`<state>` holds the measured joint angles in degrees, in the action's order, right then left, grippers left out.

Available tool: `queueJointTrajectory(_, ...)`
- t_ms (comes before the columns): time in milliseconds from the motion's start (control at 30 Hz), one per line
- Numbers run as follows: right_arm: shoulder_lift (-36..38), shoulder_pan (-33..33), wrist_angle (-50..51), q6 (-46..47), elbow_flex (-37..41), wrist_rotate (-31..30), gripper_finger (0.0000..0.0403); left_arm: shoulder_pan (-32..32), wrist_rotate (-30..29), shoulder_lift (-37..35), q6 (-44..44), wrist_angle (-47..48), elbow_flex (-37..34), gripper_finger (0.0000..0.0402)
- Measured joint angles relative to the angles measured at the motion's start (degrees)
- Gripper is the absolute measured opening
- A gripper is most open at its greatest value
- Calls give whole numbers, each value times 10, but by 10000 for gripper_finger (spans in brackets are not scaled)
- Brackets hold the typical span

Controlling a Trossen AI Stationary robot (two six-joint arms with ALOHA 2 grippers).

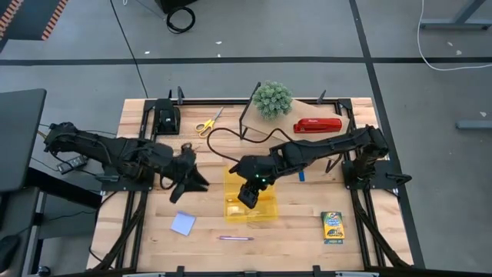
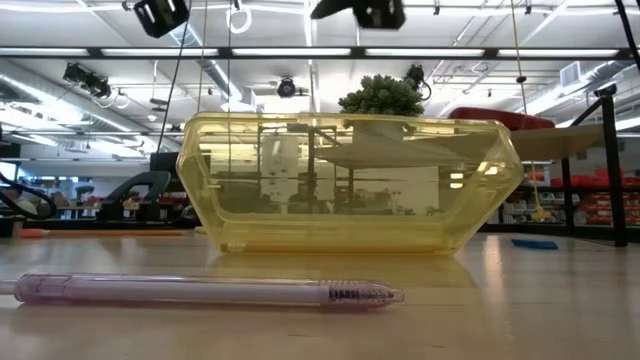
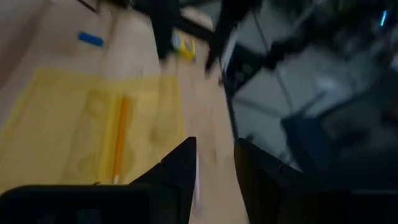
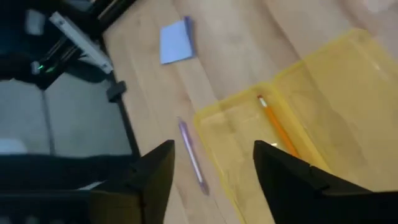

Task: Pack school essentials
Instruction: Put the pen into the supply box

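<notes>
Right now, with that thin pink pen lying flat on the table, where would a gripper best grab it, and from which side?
Probably from straight above, at the middle of its barrel. The thin pink pen lies flat on bare wood in front of the yellow case, apart from it. The fingers should close across its narrow width, where it balances. The right gripper, open above the case, looks closest.

Pencil [image 4: 278, 132] in box [image 1: 263, 211]; pen [image 1: 235, 238] just before box; notepad [image 1: 183, 223] box's L.
</notes>
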<state>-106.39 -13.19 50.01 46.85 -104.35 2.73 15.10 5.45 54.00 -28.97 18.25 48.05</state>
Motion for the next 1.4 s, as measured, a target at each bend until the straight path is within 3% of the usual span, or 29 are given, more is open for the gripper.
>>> queueJointTrajectory(167, 0, -33, 105, 78, -50, -70, 273, 48, -26, 5, 71, 65, 0, 145)
queueJointTrajectory(367, 0, -73, 222, 102, -108, -151, 282, 92, -97, 24, 91, 72, 0, 222)
queueJointTrajectory(533, 0, -98, 311, 101, -150, -205, 282, 120, -128, 96, 69, 29, 0, 294)
queueJointTrajectory(633, -1, -120, 374, 105, -178, -211, 282, 145, -133, 159, 46, -7, 0, 317)
queueJointTrajectory(867, 17, -200, 400, 180, -199, -264, 282, 211, -142, 274, -50, -13, 0, 305)
queueJointTrajectory(1000, 28, -236, 401, 223, -183, -313, 282, 233, -156, 319, -109, -81, 0, 294)
queueJointTrajectory(1133, 32, -258, 400, 238, -182, -329, 282, 245, -160, 365, -110, -149, 1, 289)
queueJointTrajectory(1400, 32, -287, 400, 256, -182, -328, 282, 241, -185, 445, -101, -104, 51, 288)
